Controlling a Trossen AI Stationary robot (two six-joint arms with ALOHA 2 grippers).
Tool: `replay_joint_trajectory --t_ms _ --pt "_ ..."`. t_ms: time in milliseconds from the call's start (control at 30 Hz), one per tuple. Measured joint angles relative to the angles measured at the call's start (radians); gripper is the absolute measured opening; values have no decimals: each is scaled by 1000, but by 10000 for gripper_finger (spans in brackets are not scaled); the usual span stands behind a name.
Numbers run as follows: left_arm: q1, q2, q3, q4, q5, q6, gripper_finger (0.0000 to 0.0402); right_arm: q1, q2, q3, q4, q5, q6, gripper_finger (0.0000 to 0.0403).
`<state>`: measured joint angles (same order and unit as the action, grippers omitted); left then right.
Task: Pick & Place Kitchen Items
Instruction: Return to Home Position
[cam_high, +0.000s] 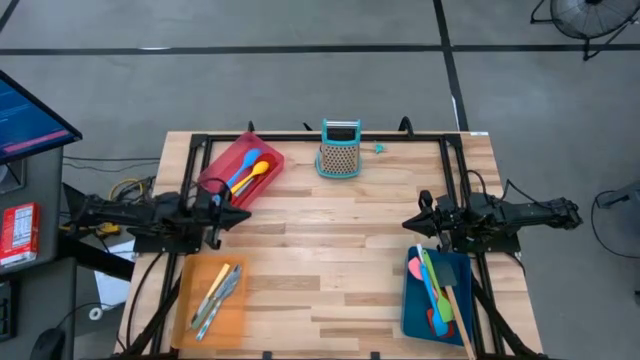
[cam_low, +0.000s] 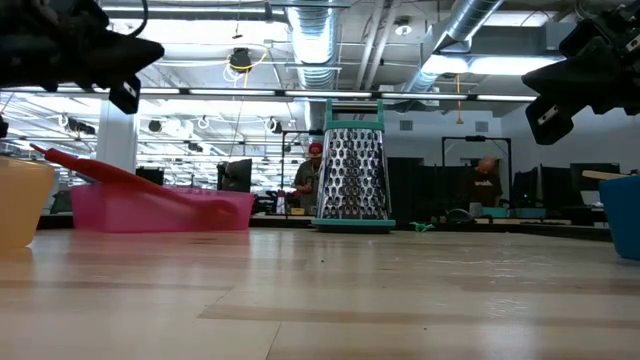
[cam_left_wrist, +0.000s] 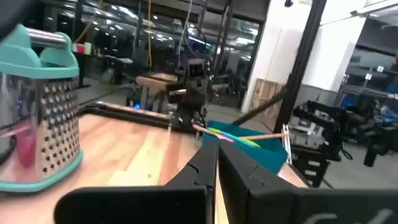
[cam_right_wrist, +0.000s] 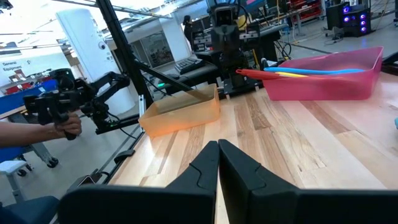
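Left gripper (cam_high: 243, 214): fingers pressed together with nothing between them, held above the table (cam_high: 330, 260) at its left side and pointing toward the middle. Right gripper (cam_high: 410, 224): the same, closed and empty, at the right side, facing the left one across bare boards. Working outward from the left gripper, the red bin (cam_high: 222, 160) lies just beyond it toward the far edge. It holds the blue, yellow and red spoons (cam_high: 250, 173), whose long axes run diagonally along the bin. The orange tray (cam_high: 188, 305) sits on the near side of that arm, with the silvery cutlery (cam_high: 218, 292) lengthwise in it. The blue tray (cam_high: 412, 305) begins just beside the right gripper on its near side, and the spatulas (cam_high: 437, 288) lie along it. The grater (cam_high: 339, 150) stands at the far edge, apart from both arms. As far as the overhead view lets me judge, no utensil lies loose on the boards. In my judgement nothing remains to fetch, and each arm need only draw back to its own side.
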<state>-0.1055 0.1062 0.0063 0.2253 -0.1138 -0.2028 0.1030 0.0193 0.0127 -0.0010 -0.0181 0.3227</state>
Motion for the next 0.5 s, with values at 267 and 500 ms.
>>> replay_joint_trajectory --t_ms 267,500 --pt "0 -54 4 3 125 -35 1 0 0 0 0 0 0 10" --pt "0 -61 5 -26 141 -41 1 0 0 0 0 0 0 10"
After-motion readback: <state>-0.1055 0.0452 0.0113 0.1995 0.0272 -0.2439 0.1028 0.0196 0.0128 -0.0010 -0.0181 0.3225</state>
